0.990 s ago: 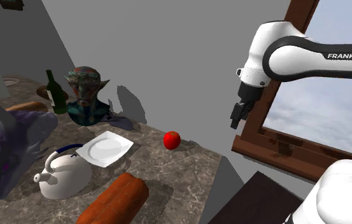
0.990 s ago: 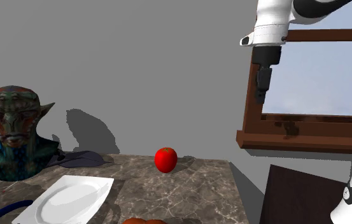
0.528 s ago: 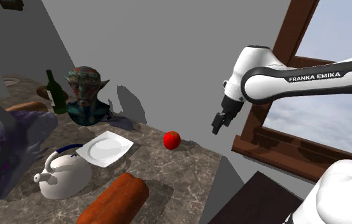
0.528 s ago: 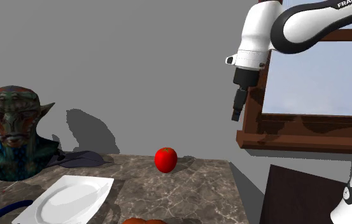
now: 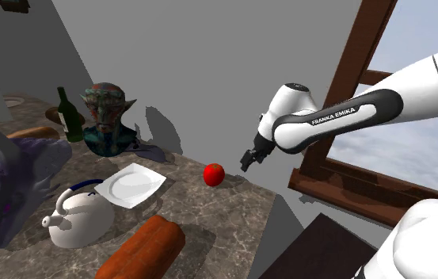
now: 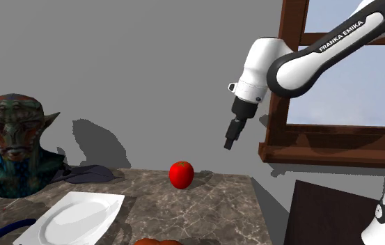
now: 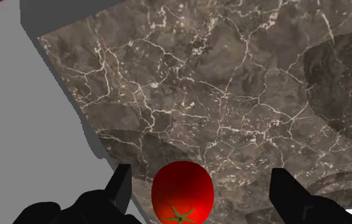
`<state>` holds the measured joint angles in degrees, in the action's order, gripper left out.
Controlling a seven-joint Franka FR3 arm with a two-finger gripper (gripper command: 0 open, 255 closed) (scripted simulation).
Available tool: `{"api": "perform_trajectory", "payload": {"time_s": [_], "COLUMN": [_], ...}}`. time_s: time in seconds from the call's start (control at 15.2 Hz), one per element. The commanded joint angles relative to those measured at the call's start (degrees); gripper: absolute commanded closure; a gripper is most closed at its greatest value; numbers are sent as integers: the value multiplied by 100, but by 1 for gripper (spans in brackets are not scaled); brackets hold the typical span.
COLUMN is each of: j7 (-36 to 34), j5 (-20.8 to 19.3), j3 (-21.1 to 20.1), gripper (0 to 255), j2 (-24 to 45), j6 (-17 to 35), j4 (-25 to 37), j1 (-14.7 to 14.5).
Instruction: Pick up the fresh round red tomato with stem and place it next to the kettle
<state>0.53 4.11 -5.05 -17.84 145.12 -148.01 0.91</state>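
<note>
At the shoulder view's centre, the red tomato (image 5: 214, 174) sat on the marble counter (image 5: 225, 212) just below and left of the gripper (image 5: 246, 165), whose fingers (image 7: 121, 186) hung spread and empty (the wrist view framed its green stem (image 7: 181, 216) between them), not yet touching it.

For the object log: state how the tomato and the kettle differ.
The tomato is red; the kettle is white. The tomato is a small ball with a green stem; the kettle is much bigger, with spout and handle. The tomato stands alone near the wall; the kettle sits beside the plate. Both rest on the marbled counter.
</note>
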Motion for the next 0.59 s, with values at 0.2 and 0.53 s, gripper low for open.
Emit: {"api": "perform_trajectory", "payload": {"time_s": [0.2,0.53], "j7": [-229,-623], "j5": [-77,-398], "j3": [-78,-76], "gripper": [0,0], "j2": [1138,2325], "j6": [1299,2342], "j4": [337,944], "j1": [70,116]}}
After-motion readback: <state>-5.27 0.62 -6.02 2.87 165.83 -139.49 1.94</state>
